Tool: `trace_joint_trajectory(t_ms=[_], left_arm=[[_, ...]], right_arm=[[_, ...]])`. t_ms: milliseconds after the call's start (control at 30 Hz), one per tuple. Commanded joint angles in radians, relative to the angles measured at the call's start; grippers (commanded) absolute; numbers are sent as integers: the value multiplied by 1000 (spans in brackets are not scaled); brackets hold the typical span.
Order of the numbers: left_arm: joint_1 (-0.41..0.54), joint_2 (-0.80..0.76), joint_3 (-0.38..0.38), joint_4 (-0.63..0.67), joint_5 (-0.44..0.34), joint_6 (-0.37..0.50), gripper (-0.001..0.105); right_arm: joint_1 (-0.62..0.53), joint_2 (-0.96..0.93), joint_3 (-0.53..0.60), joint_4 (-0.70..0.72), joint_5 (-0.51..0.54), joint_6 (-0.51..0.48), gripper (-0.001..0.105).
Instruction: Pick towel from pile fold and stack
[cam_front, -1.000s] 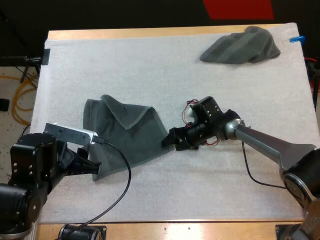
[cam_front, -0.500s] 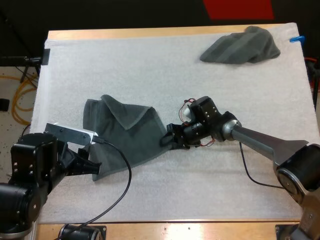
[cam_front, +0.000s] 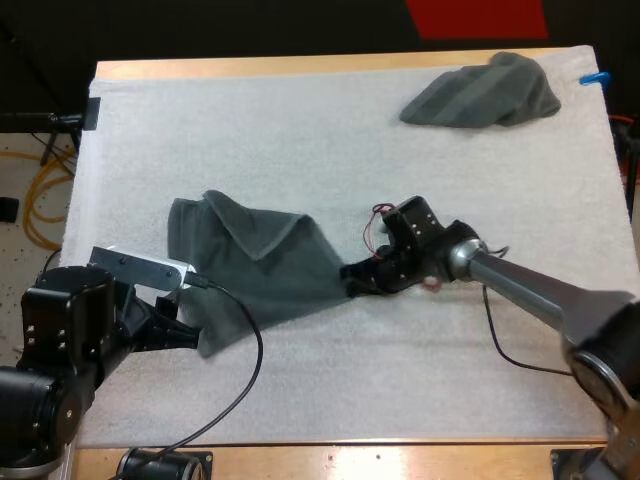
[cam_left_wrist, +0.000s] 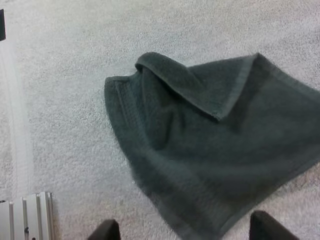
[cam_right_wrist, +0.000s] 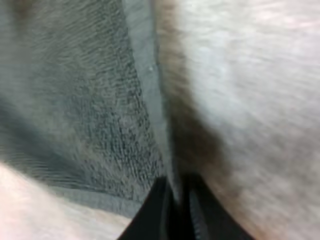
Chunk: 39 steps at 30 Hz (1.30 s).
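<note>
High view: right gripper (cam_front: 352, 283) pinches towel (cam_front: 255, 275) edge.

Counting now: 2 dark grey-green towels in all, 1 spread towel (cam_front: 255, 270) and 1 crumpled towel (cam_front: 485, 92). There's 1 white mat (cam_front: 300, 130), on 1 wooden desk (cam_front: 400, 459). And 2 black-fingered tools, 1 left tool (cam_left_wrist: 185, 230) and 1 right tool (cam_front: 355, 275).
</note>
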Motion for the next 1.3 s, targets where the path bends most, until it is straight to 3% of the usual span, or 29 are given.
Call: trace_joint_trajectory(t_ms=[0,167,233,333,433,600,833,1067,1267], left_arm=[[-1,-3,-1,-7,9,-7,52],[-1,2,1,-57,131,-3,52],[-1,11,15,-78,228,1,52],[-7,26,58,-95,359,12,52],[-51,34,131,-123,412,12,52],[-196,44,236,-196,404,12,52],[-415,164,337,-302,226,8,52],[-581,392,339,-331,156,0,52],[-650,558,339,-344,144,-96,52]], right_arm=[[-3,-48,-5,67,73,-84,0],[-3,-178,-3,318,363,-316,0],[-5,-228,2,409,470,-370,0],[-16,-282,31,458,514,-381,0],[-35,-336,94,452,514,-341,0],[-58,-387,193,412,481,-285,0],[-77,-402,252,369,402,-224,0],[-77,-402,251,366,399,-224,0],[-77,-402,251,366,399,-224,0]])
